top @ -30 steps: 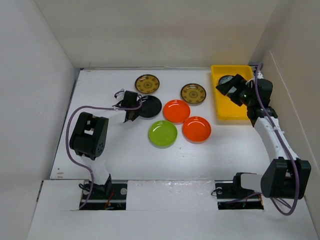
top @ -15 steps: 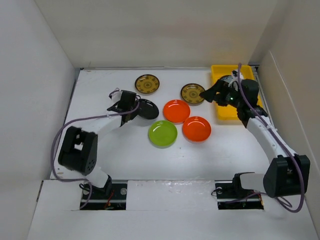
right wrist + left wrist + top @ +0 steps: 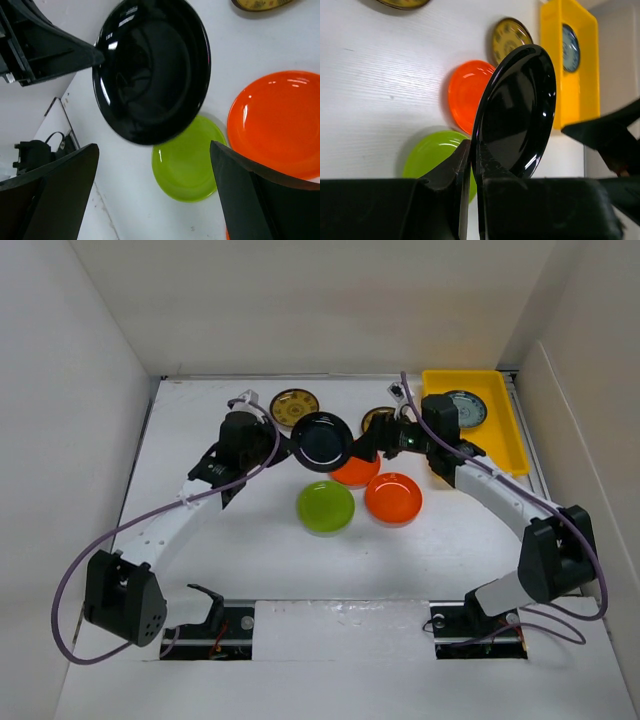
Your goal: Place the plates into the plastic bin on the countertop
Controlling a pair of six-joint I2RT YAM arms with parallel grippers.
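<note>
My left gripper [image 3: 283, 447] is shut on the rim of the black plate [image 3: 322, 440] and holds it tilted in the air above the countertop [image 3: 220, 540]; in the left wrist view the plate [image 3: 517, 110] stands edge-on between my fingers [image 3: 462, 165]. My right gripper [image 3: 377, 443] is open and empty, just right of the black plate [image 3: 152, 70]. The yellow plastic bin [image 3: 498, 440] at the back right holds the blue-grey plate [image 3: 464, 408]. On the countertop lie the lime green plate [image 3: 325, 507], two orange plates [image 3: 393, 498] [image 3: 356, 474] and two brown-gold plates [image 3: 294, 407] [image 3: 379, 418]. The cream plate is out of view.
White walls [image 3: 90, 390] enclose the countertop on the left, back and right. Purple cables [image 3: 110, 540] loop beside both arms. The two arms nearly meet over the middle of the countertop.
My left gripper lifted the black plate off the countertop and carried it right. My right arm swung left from over the bin to beside the plate.
</note>
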